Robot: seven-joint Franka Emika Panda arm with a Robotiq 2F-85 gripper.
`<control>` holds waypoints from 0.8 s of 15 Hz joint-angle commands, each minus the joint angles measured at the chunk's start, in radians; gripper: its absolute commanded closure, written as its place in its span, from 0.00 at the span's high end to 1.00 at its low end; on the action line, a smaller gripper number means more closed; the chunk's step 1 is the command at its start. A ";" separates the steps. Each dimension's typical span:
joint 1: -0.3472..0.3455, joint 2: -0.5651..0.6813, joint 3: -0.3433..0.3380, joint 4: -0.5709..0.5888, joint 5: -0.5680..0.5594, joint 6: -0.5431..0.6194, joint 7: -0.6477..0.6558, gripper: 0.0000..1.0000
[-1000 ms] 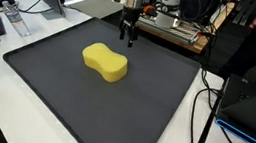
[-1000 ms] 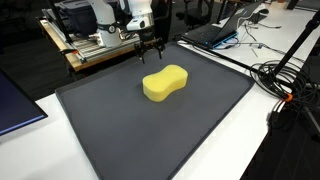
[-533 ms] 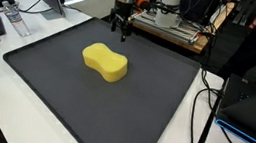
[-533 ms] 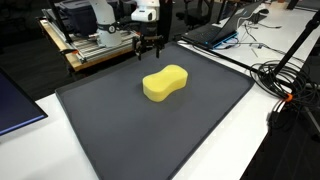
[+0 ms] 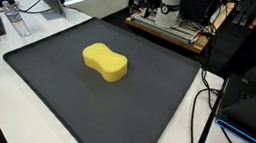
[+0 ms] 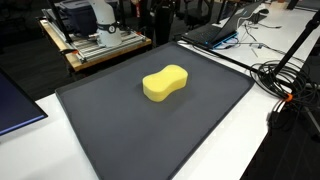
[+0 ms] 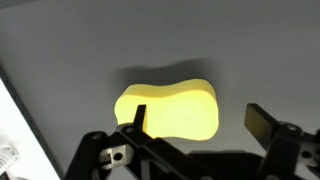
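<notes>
A yellow sponge (image 5: 105, 62) with a pinched waist lies flat near the middle of a dark grey mat (image 5: 112, 115), well clear of all four edges. Both exterior views show it alone on the mat (image 6: 150, 140), and nothing touches the sponge (image 6: 165, 82).

In the wrist view the gripper (image 7: 199, 113) hangs above the sponge (image 7: 168, 108) and looks down on it. Its two black fingers (image 7: 260, 120) stand wide apart, one in front of the sponge's left part and the other clear of it to the right, and they grip nothing. The fingers are apart from the sponge, with grey mat (image 7: 80, 50) showing around it. In both exterior views the gripper cannot be made out against the dark gear past the mat's far edge.

Beyond that far edge a wooden bench (image 5: 174, 31) carries metal equipment. A water bottle (image 5: 13, 15) stands on the white table (image 5: 30, 118) off one corner of the mat. Black cables (image 6: 290, 80) trail along another edge, near an open laptop (image 6: 215, 32).
</notes>
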 commanded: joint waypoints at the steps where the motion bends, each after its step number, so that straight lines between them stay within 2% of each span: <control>1: -0.083 -0.014 0.085 0.018 0.020 -0.018 -0.022 1.00; 10: -0.099 -0.017 0.092 0.030 0.020 -0.031 -0.037 1.00; 12: -0.111 0.045 0.108 0.101 -0.002 -0.053 -0.099 1.00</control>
